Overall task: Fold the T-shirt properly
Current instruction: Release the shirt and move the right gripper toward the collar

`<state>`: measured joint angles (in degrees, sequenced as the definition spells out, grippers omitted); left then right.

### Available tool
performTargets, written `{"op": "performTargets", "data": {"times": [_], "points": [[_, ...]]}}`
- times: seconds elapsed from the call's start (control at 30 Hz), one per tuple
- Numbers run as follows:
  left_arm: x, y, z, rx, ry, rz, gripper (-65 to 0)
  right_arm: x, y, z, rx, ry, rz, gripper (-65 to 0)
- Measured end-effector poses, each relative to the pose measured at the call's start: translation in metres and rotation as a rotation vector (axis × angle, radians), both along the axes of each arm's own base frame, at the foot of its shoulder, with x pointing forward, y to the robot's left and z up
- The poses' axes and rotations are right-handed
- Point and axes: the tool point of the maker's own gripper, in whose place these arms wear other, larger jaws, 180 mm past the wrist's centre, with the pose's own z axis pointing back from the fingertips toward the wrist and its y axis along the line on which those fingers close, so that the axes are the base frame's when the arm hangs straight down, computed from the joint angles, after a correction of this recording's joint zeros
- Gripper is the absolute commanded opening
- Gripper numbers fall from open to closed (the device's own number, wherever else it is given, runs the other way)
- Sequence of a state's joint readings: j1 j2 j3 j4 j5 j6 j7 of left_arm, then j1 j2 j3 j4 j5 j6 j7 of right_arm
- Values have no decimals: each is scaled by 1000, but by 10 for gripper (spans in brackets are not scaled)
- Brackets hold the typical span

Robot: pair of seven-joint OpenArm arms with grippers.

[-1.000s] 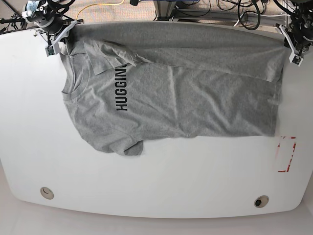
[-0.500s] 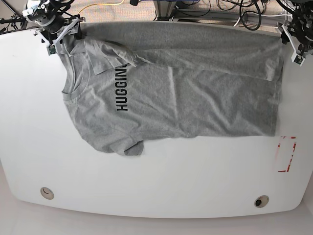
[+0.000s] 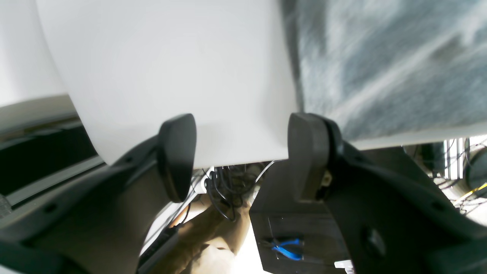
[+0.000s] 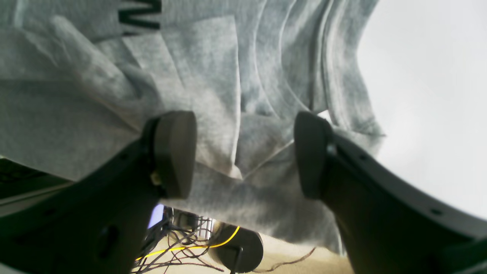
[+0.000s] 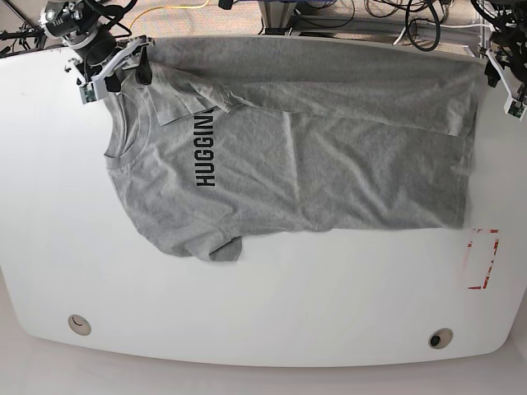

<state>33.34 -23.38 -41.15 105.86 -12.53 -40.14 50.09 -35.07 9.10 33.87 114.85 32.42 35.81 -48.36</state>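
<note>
The light grey T-shirt (image 5: 313, 164) lies flat on the white table (image 5: 288, 304), collar to the left and hem to the right. Black lettering (image 5: 204, 151) runs across its chest. Its far side is folded over along the table's back edge. My right gripper (image 5: 125, 72) hovers at the shirt's far left shoulder; in the right wrist view it (image 4: 243, 152) is open over the wrinkled fabric (image 4: 213, 76), gripping nothing. At the far right corner of the table is my left gripper (image 5: 503, 86). It (image 3: 243, 152) is open, just beside the hem (image 3: 380, 57).
A red-marked rectangle (image 5: 482, 259) sits on the table near the right edge. Two round holes (image 5: 79, 323) (image 5: 439, 338) lie near the front edge. Cables (image 5: 395, 12) run behind the far edge. Blue pliers (image 3: 285, 247) lie on a surface below the table.
Both grippers have opened and let go of the shirt's far edge. The right gripper has shifted slightly to the right in the base view, and the left has drawn back off the hem corner.
</note>
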Motion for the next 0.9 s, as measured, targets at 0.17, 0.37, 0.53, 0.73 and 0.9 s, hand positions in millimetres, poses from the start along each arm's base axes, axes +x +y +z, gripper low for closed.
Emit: {"op": "performTargets", "data": {"times": [0.17,0.37,0.53,0.73,0.9], "points": [[0,0,1,4,0,-1,-290,26,8,11,31,-65,12,-263],[5,1,2,7,-14,2,-290,49,34,1,9,-57,109,-265],[10,2,5,10,-29,-1,-290,57,43,-8,-79,-30,171,-265],[8,1,3,6,-22,2,-292,62,55,-20,-101,-12,188,-265],[8,2,3,11,-20,3,-292,58,48,-37,-113,37,175,-265]]}}
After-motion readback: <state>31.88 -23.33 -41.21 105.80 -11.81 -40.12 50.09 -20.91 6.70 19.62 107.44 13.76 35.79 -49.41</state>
